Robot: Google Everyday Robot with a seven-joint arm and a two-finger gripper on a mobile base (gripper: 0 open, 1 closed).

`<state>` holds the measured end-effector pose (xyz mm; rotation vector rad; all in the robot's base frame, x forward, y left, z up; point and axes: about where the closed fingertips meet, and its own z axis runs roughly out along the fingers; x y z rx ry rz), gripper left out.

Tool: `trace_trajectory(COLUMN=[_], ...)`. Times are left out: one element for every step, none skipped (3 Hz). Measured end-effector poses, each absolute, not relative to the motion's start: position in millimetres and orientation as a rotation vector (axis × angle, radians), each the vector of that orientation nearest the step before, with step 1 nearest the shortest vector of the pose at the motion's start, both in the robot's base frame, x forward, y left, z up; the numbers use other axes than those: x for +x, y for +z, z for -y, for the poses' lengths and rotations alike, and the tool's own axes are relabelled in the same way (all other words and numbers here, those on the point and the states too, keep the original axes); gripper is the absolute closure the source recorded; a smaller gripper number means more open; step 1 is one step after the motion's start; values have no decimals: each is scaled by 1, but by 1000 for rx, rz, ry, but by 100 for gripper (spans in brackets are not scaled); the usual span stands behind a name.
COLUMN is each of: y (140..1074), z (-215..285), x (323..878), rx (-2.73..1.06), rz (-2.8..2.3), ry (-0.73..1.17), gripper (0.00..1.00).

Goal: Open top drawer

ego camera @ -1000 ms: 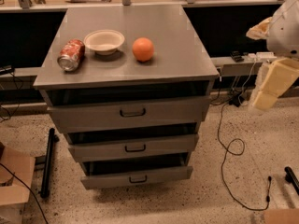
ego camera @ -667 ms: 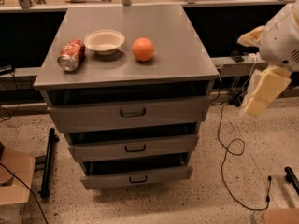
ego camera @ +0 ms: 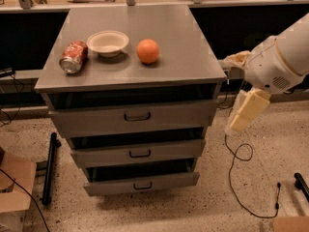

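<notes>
The cream gripper has been brought left and down toward the grey metal cabinet; it is wide open. The wide grey metal top drawer is seen at nine o'clock, apart from it. A round orange fruit is set at eleven o'clock.
</notes>
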<state>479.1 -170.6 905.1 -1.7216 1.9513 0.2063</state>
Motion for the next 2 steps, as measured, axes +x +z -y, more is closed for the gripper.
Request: trace_trajectory(y=[899, 866], z=[168, 153], x=[481, 483], rx=[-1720, -1764], rz=[-1949, -1977], ry=[232, 300], gripper=[0, 0])
